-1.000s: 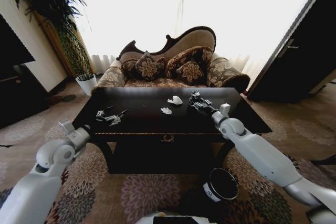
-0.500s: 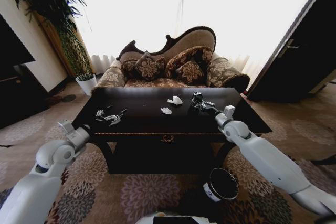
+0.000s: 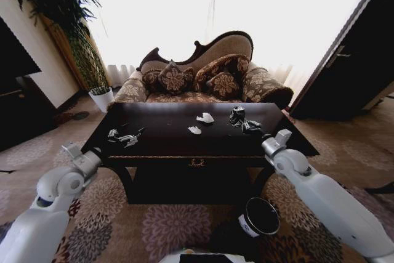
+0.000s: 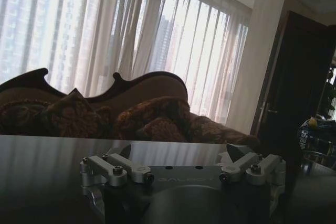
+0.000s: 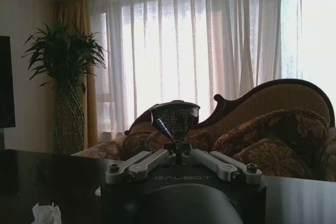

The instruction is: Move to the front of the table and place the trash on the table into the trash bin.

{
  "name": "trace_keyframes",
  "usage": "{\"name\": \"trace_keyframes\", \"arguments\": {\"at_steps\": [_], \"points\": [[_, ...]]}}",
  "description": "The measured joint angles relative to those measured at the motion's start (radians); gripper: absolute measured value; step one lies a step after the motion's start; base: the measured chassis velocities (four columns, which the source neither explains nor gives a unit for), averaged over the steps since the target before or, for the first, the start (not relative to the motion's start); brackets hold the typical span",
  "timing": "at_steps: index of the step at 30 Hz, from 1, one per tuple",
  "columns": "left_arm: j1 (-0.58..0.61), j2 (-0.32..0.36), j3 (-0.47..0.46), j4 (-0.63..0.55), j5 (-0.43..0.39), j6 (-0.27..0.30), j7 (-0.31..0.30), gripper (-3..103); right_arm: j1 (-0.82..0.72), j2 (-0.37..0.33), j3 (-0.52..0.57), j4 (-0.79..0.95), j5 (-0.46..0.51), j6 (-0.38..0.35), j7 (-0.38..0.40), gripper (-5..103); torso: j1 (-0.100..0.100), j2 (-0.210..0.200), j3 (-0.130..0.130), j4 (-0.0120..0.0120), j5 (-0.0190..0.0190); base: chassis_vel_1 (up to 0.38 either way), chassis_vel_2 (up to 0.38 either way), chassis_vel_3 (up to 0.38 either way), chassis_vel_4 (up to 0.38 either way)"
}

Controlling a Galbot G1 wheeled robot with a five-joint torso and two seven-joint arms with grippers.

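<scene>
On the left, the left gripper (image 3: 123, 137) sits low over the near left part of the table (image 3: 166, 143), its fingers (image 4: 113, 163) spread wide with nothing between them. Moving right across the glossy dark top, two white crumpled paper bits (image 3: 201, 122) lie near the middle, one slightly farther back than the other, and a scrap of white paper (image 5: 46, 214) also shows on the tabletop in the right wrist view. Right again, and the right gripper (image 3: 245, 121) is raised over the right side of the table with the dark crushed can (image 5: 175, 119) pinched between its fingertips, the can held upright above the jaws and clear of the surface. Down on the patterned carpet, near the table's right front leg, the trash bin (image 3: 258, 217) stands with its open mouth up.
</scene>
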State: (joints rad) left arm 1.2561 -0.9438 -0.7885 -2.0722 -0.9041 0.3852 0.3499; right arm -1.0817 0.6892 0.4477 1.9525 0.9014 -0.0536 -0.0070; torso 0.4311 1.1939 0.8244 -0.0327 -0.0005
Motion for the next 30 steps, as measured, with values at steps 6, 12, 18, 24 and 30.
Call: {"name": "trace_keyframes", "arguments": {"at_steps": [6,12,18,24,30], "points": [[0.026,-0.052,-0.016,-0.020,0.022,-0.001,0.001,100,-0.202,0.066,0.143,0.128,-0.071,0.014,0.014,0,0.000,0.000,0.000,0.0010,0.0009,0.000,0.000,0.000,0.000],[0.023,-0.055,-0.021,-0.024,0.024,-0.001,0.005,100,-0.418,0.174,0.307,0.234,-0.164,0.048,0.023,0,0.000,0.000,0.000,0.0004,0.0002,0.000,0.000,0.000,0.000],[0.021,-0.061,-0.027,-0.024,0.027,-0.009,0.011,100,-0.602,0.263,0.415,0.290,-0.270,0.116,0.035,0,0.000,0.000,0.000,0.0002,0.0003,0.000,0.000,0.000,0.000],[0.009,-0.069,-0.021,-0.014,0.033,-0.016,0.013,100,-0.700,0.331,0.450,0.289,-0.361,0.200,0.053,0,0.000,0.000,0.000,0.0004,0.0001,0.000,0.000,0.000,0.000],[0.004,-0.077,-0.012,-0.001,0.042,-0.024,0.015,100,-0.768,0.412,0.465,0.256,-0.413,0.304,0.045,0,0.000,0.000,0.000,0.0004,0.0003,0.000,0.000,0.000,0.000]]}}
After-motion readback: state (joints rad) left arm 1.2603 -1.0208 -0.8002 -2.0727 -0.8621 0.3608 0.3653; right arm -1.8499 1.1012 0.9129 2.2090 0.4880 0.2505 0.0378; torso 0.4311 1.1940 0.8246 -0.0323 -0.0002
